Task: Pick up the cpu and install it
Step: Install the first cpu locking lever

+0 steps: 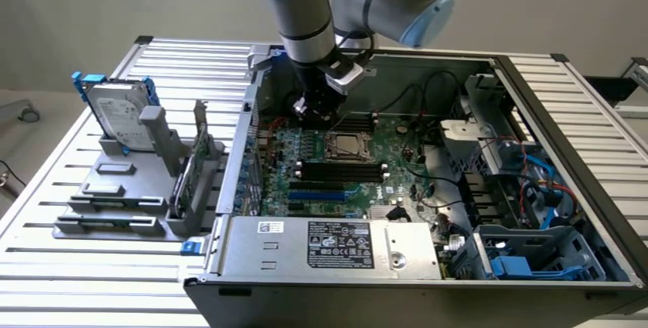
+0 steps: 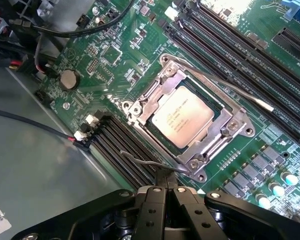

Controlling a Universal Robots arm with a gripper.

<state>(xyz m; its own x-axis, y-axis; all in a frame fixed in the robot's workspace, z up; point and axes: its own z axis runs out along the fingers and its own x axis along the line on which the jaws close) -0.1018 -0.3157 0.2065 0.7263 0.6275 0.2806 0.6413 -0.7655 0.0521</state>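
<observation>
The cpu (image 2: 182, 116), a flat square chip with a silvery top, lies seated inside the metal-framed socket (image 2: 240, 122) of the green motherboard (image 2: 105, 55). In the exterior view the cpu (image 1: 347, 146) sits mid-board inside the open computer case. My gripper (image 2: 166, 184) is shut with its black fingers pressed together and nothing between them. The fingertips sit right beside a thin wire socket lever (image 2: 140, 159) at the socket's corner; whether they touch it I cannot tell. From the exterior view, the gripper (image 1: 314, 111) hangs low over the board, just behind the socket toward that view's left.
Black memory slots (image 2: 117, 145) flank the socket on both sides. A second lever (image 2: 230, 87) crosses the socket frame. Cables (image 1: 426, 85) and a power supply (image 1: 339, 244) fill the case. A silver hard drive in a blue bracket (image 1: 117, 111) stands on the grey rack outside, at the exterior view's left.
</observation>
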